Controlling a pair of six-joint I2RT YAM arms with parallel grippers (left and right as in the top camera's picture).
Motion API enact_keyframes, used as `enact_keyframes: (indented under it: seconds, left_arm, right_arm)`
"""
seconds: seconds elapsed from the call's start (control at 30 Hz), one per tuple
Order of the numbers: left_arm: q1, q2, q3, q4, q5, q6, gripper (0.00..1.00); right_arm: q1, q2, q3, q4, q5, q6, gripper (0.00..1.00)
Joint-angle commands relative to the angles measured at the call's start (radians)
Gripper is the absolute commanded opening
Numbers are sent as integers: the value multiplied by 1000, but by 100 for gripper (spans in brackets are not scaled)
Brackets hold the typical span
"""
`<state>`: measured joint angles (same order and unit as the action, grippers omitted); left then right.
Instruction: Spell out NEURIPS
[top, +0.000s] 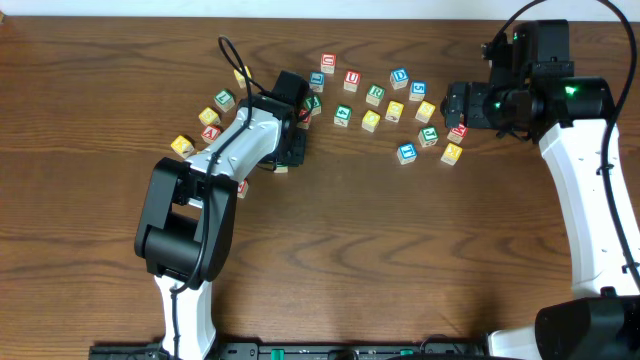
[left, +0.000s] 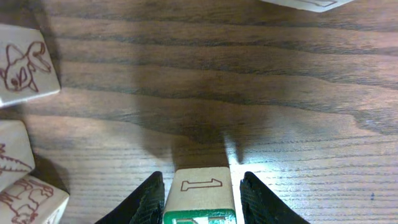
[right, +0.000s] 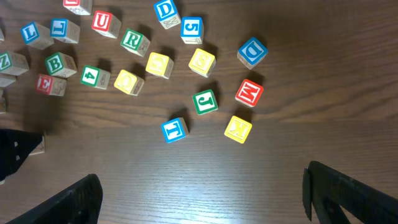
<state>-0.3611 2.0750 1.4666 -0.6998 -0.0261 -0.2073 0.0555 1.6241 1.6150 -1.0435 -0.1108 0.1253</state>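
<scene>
My left gripper (left: 200, 178) is shut on a wooden cube (left: 199, 193) with a green-framed top face and an outlined 1 on its side; the letter is cut off. From overhead this gripper (top: 290, 158) sits low over the table, left of the cube cluster, and covers its cube. The red U (right: 106, 23), green R (right: 133, 41) and red E (right: 50, 84) lie loose in the cluster. The U (top: 351, 78) and R (top: 375, 94) also show from overhead. My right gripper (right: 202, 202) stands wide open with nothing in it, at the cluster's right edge (top: 452, 104).
Other cubes lie scattered: blue D (right: 252, 53), red M (right: 249, 93), green J (right: 204, 102), blue T (right: 175, 129), yellow K (right: 238, 129). Several more cubes sit left of the left arm (top: 209, 116), and picture-sided cubes (left: 25, 65) lie beside the left gripper.
</scene>
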Motion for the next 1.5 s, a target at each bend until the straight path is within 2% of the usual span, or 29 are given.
enact_keyframes:
  seconds: [0.0,0.13,0.3,0.6,0.8,0.9,1.07,1.3,1.47]
  left_arm:
    - [4,17,-8,-18,-8,-118,40]
    - [4,17,-8,-36,-8,-185,40]
    - [4,17,-8,-35,-9,-186,36]
    - [4,17,-8,-8,-9,-53,33]
    - [4,17,-8,-1,-9,-37,33]
    - [4,17,-8,-3,-8,-38,35]
    - [4,17,-8,-10,-8,-61,48]
    - [7,14,12,-24,-8,-62,48]
    - [16,-29,101,-106,-8,-59,49]
  right_arm:
    - [-9,-2,19,-1,7,9,99]
    - [-9,-2,19,-1,7,9,99]
    - [-9,-2,19,-1,7,9,99]
    - [-9,-2,19,-1,7,9,99]
    - [-9,-2,19,-1,7,9,99]
    - [-9,-2,19,-1,7,9,99]
    - [-9,-2,19,-1,7,9,99]
    - [-9,-2,19,-1,8,9,99]
    - [-9,-2,19,-1,7,9,99]
